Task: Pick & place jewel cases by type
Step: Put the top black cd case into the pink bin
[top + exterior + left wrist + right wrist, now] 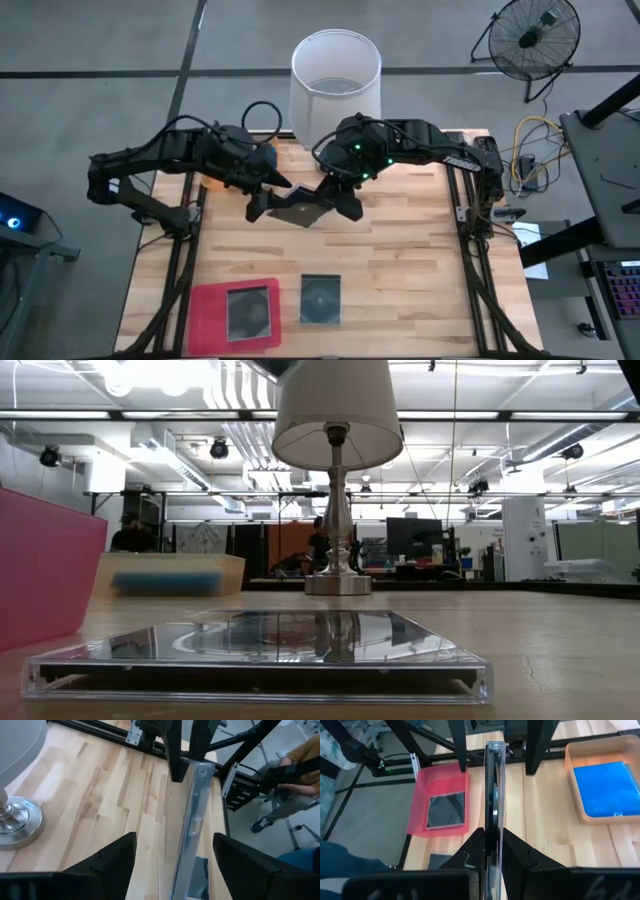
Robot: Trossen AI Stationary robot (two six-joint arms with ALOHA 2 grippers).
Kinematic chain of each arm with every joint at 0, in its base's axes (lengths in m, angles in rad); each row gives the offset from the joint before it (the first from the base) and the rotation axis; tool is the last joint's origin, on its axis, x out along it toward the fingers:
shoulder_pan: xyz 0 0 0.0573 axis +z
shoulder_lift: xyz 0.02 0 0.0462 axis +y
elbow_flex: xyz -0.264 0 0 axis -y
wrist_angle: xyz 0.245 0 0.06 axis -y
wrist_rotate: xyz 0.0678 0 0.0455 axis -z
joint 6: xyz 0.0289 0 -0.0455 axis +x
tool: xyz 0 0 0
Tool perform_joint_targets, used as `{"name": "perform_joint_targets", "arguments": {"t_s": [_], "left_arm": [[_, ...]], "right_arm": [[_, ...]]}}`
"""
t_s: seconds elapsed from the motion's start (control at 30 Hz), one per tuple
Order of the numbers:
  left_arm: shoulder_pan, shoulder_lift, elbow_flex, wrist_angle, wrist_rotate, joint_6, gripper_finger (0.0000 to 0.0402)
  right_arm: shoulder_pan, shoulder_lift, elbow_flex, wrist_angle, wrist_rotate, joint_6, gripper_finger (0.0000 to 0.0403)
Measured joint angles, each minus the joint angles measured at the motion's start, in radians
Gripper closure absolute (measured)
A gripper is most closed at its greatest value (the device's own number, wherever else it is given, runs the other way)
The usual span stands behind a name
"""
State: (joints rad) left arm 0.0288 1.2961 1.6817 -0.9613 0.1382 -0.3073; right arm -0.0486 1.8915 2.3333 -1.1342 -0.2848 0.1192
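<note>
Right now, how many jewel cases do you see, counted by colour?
Dark transparent cases: 3. One lies in the pink tray, one on the table, one in the right hand.
Blue cases: 1 visible, in the orange tray.
Total: 4

Two dark jointed arms, green lights, black cable loop
</note>
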Motion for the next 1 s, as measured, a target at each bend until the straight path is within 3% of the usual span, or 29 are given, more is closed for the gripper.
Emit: {"name": "perform_joint_targets", "arguments": {"t_s": [0.33,0.77,1.0], "left_arm": [[0.000,0.008,0.000,0.001,-0.001,-0.001,0.0176],[0.000,0.008,0.000,0.027,0.000,-0.007,0.0320],[0.000,0.008,0.000,0.045,0.000,-0.007,0.0361]], "right_arm": [[0.000,-0.014,0.000,0.023,0.000,0.000,0.0375],[-0.009,-0.060,0.000,0.070,0.000,0.010,0.0374],[-0.010,-0.063,0.000,0.071,0.001,0.031,0.0374]]}}
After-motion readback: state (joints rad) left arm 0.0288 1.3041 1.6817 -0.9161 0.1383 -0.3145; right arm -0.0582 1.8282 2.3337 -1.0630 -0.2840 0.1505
